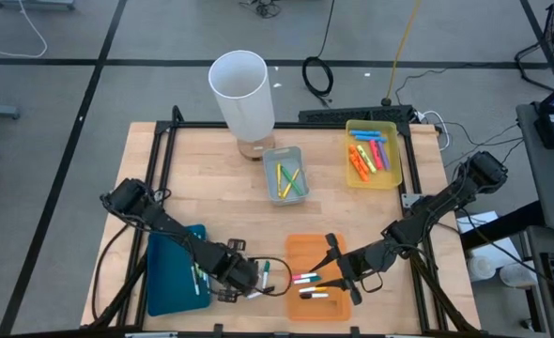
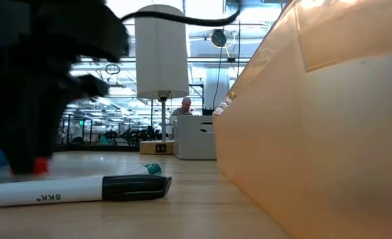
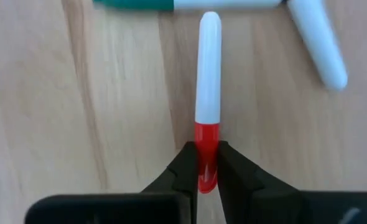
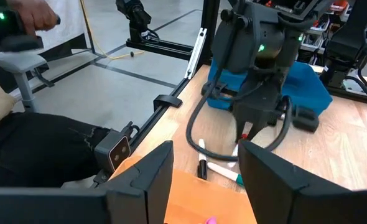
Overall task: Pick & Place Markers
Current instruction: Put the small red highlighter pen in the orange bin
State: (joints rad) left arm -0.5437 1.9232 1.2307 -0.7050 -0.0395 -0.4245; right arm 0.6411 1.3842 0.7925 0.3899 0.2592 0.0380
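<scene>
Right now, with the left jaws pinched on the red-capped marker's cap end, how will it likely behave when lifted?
The red-capped marker looks like a rigid, straight plastic tube, so it probably won't flex. The left gripper holds only the cap end, so the long white body may droop or pivot. Its round, smooth barrel would likely roll on the wooden table if it slipped free.

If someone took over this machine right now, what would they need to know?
Left gripper: shut on a red-capped marker lying on the table, near the teal tray.
Right gripper: open, empty, over the orange tray.
Done: markers already lie in the yellow tray, grey tray and orange tray.
Left: the gripped marker, plus a green-capped marker and a black-capped marker loose on the table.
</scene>
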